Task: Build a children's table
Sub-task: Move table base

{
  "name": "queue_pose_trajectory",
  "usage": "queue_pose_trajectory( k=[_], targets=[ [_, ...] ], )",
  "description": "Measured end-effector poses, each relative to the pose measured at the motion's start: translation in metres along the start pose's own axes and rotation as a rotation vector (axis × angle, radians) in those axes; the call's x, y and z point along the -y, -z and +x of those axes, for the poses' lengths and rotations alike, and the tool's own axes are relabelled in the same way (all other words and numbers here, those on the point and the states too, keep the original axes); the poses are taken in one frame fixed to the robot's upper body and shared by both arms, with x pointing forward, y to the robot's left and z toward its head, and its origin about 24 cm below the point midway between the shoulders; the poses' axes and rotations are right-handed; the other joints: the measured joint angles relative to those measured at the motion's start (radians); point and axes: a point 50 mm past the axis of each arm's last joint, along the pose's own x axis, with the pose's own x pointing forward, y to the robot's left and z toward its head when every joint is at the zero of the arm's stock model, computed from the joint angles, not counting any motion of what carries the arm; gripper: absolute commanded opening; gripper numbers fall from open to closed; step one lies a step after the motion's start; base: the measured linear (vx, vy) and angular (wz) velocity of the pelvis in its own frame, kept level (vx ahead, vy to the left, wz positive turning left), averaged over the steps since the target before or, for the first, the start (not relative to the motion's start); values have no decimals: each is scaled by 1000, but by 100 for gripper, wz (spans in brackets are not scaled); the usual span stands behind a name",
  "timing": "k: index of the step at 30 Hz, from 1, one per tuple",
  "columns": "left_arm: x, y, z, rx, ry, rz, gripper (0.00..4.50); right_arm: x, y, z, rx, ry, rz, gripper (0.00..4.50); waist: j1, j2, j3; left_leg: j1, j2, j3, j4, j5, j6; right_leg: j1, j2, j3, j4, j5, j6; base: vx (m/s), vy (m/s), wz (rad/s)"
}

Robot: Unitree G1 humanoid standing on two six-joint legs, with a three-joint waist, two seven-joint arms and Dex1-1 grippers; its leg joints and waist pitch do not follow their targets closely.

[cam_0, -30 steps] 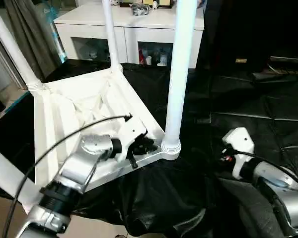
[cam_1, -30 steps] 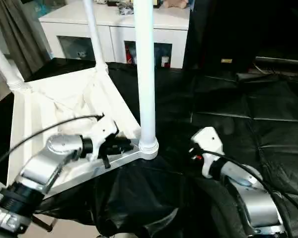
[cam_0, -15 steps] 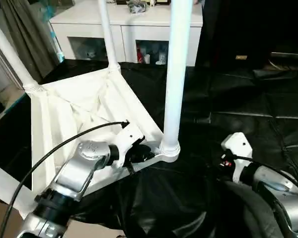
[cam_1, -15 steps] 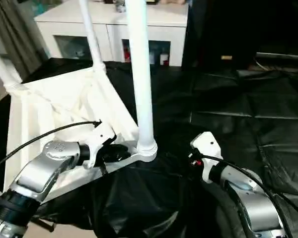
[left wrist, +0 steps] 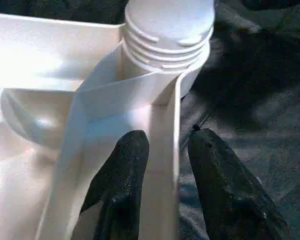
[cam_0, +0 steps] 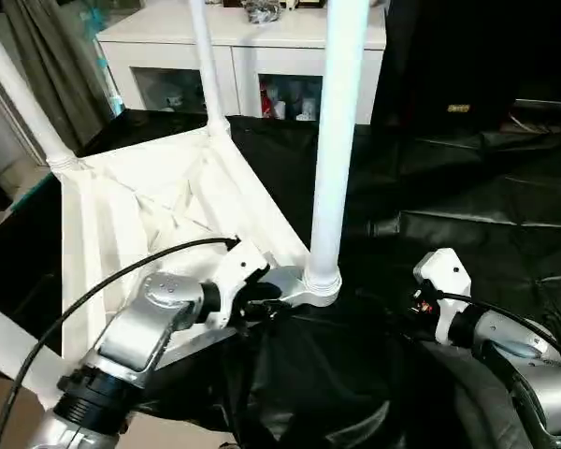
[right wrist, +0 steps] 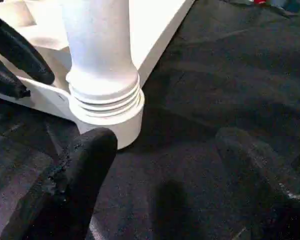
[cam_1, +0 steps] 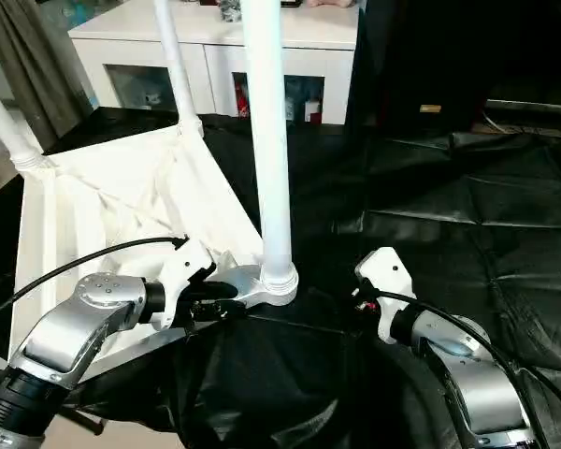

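White plastic tabletop (cam_0: 150, 201), inverted on black sheeting (cam_0: 467, 206), legs upright in corner sockets. Left gripper (left wrist: 165, 150) straddles its rim beside near leg (cam_0: 335, 140), apparently steadying; whether clamped, unclear. Right gripper (right wrist: 165, 165) spread wide, empty, close by.

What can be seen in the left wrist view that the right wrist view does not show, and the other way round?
The left wrist view alone shows up close the left hand with one black finger on each side of the white plastic tabletop's rim, inside rib included. The right wrist view alone shows the right hand wide open, over the black sheet and short of the table. Both show the white tube leg seated in its round corner socket.
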Motion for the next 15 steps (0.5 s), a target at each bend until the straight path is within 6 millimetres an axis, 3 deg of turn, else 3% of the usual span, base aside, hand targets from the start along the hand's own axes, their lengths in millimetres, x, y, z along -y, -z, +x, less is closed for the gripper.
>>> queue_pose_trajectory(
  k=[7,8,15],
  targets=[
    [-2,5,1,-18,-10,-8,167,-1,0,1,-3,-6,-2,370,0,0,0,0,0,0,-1,0,0,-1,0,0,-1,0,0,0,0,0],
    [-3,7,1,-23,-12,-11,142,-1,0,1,-3,-7,-2,370,0,0,0,0,0,0,-2,0,0,-1,0,0,-1,0,0,0,0,0],
    [-2,8,2,-33,5,-10,96,-2,0,1,-2,-9,-2,370,0,0,0,0,0,0,-2,0,0,-1,0,0,-1,0,0,0,0,0]
  ],
)
